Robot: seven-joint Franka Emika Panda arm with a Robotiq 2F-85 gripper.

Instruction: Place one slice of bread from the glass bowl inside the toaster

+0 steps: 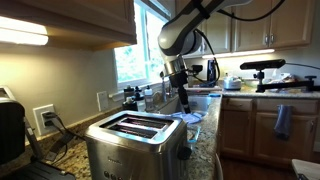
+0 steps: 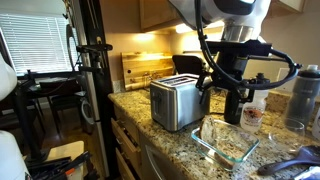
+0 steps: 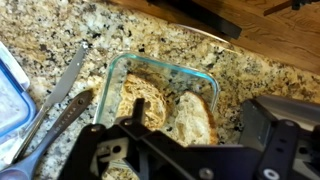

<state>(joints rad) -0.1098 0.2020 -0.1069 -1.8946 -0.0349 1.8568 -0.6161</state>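
The glass bowl (image 3: 200, 78) sits on the speckled granite counter and holds two slices of bread (image 3: 195, 115), one on the left (image 3: 140, 100). My gripper (image 3: 198, 128) hangs right over the bowl, open, with its dark fingers well above the slices. In both exterior views the gripper (image 1: 185, 105) (image 2: 235, 112) hangs well above the bowl (image 1: 192, 119) (image 2: 228, 142). The steel toaster (image 1: 130, 142) (image 2: 175, 102) stands beside the bowl, its two top slots empty.
A metal knife, another utensil (image 3: 60, 98) and a blue-and-white item (image 3: 10, 90) lie left of the bowl. A black appliance (image 1: 10, 130) stands next to the toaster. A jar (image 2: 305, 95) and a small cup (image 2: 250, 114) stand near the bowl. The counter edge and a black stand (image 2: 92, 70) are close.
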